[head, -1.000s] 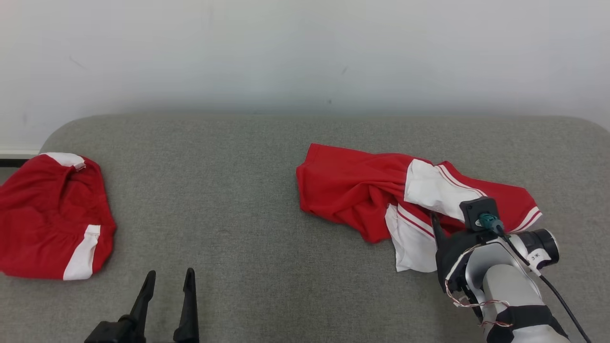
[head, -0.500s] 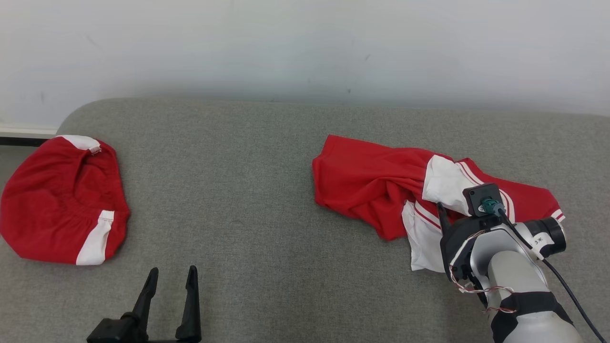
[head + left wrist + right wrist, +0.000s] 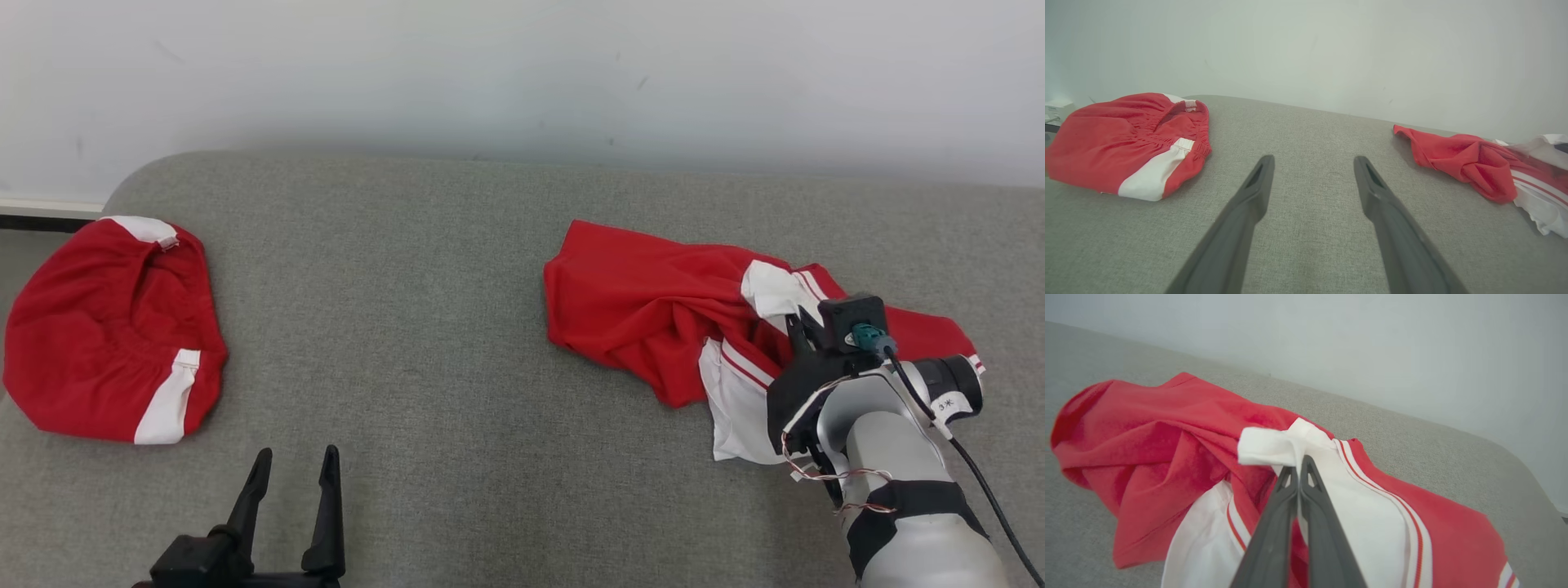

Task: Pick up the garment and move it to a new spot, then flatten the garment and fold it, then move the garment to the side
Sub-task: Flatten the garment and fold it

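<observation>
As white wall [image 3: 522, 73] rises behind, grey upholstery [image 3: 424, 327] bears the garment [image 3: 637, 302].

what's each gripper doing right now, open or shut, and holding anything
left gripper: open, holding nothing.
right gripper: shut on a white fold of the red and white garment.

A: What does the right arm look like?
B: Silver-grey forearm [image 3: 886, 445] with a black band [image 3: 906, 510], a black cable [image 3: 976, 482] from a teal plug [image 3: 865, 334], thin red-and-white wires [image 3: 824, 476], a small white label [image 3: 951, 404]
A: And the grippers?
B: The left gripper [image 3: 1312, 163] and right gripper [image 3: 1298, 465] each have two long, dark, tapering fingers [image 3: 1249, 200]
</observation>
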You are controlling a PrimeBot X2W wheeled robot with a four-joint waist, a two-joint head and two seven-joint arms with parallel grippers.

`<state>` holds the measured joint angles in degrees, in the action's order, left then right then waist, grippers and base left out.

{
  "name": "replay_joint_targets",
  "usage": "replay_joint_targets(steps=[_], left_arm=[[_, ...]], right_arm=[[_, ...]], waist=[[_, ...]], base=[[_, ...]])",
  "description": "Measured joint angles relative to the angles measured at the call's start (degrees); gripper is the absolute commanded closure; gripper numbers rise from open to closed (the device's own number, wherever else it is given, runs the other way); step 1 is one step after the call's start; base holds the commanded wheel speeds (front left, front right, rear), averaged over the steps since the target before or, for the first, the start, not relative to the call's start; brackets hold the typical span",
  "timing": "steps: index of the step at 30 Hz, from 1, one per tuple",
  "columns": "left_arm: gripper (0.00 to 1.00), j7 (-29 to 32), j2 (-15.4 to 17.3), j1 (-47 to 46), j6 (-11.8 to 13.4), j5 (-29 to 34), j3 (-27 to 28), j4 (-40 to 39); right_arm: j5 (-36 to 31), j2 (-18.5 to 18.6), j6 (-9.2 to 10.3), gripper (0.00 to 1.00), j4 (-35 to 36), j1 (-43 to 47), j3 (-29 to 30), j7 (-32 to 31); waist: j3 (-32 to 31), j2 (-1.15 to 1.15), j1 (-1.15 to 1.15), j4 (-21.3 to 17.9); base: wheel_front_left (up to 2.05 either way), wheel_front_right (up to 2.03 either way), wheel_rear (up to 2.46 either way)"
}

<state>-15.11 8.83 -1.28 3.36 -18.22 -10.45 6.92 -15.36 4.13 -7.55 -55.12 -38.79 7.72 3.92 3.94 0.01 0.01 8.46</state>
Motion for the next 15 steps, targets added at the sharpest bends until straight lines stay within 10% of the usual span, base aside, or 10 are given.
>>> replay_joint_targets(steps=[15], left_arm=[[0.0,0.0,-0.6,2.0,0.7,-0.2,1.9,-0.1]], right_arm=[[4.2,0.0,0.0,1.0,22.2,22.4,2.3,-0.8]], waist=[[-3.6,-0.01,-0.01,-4.3]], base=[[0.0,0.0,0.0]])
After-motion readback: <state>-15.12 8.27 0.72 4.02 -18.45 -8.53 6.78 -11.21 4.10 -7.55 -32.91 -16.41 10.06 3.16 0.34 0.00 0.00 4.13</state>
